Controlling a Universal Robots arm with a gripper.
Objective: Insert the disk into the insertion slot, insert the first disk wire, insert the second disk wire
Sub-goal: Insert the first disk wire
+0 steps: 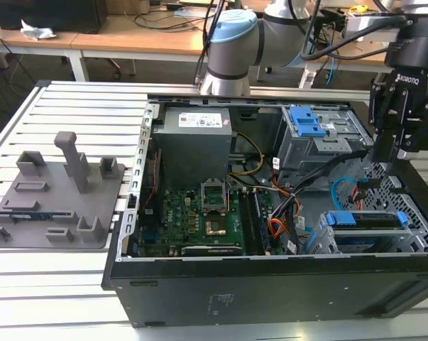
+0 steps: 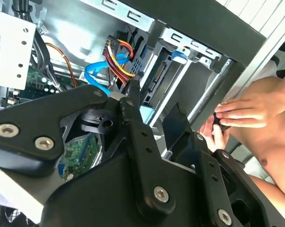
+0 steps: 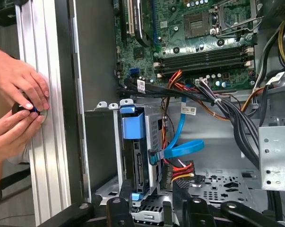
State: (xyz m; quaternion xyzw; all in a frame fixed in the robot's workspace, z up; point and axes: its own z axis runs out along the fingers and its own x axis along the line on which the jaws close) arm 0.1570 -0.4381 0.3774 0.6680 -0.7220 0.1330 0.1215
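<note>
While the gripper [image 1: 384,162] hangs inside the open computer case [image 1: 270,284], its jaws stand apart and clamp nothing. Straight ahead of the jaws, in the first wrist view, the disk [image 3: 138,165] sits edge-on in its bright blue caddy inside the insertion slot [image 3: 155,127]. Its near end lies in line with the gap between the fingers [image 3: 117,208]. Just to one side of the jaws, the second disk wire [image 3: 181,146] curves in a loop and its end hangs loose by the disk's edge. The first disk wire [image 3: 182,171] bunches beside that same edge, close ahead of one finger; whether its plug is seated I cannot tell. Well off to the other side of the jaws, outside the case, a person's hand [image 3: 20,79] and a second hand [image 3: 10,135] rest on the slotted table [image 3: 45,156], pinching a small dark thing.
</note>
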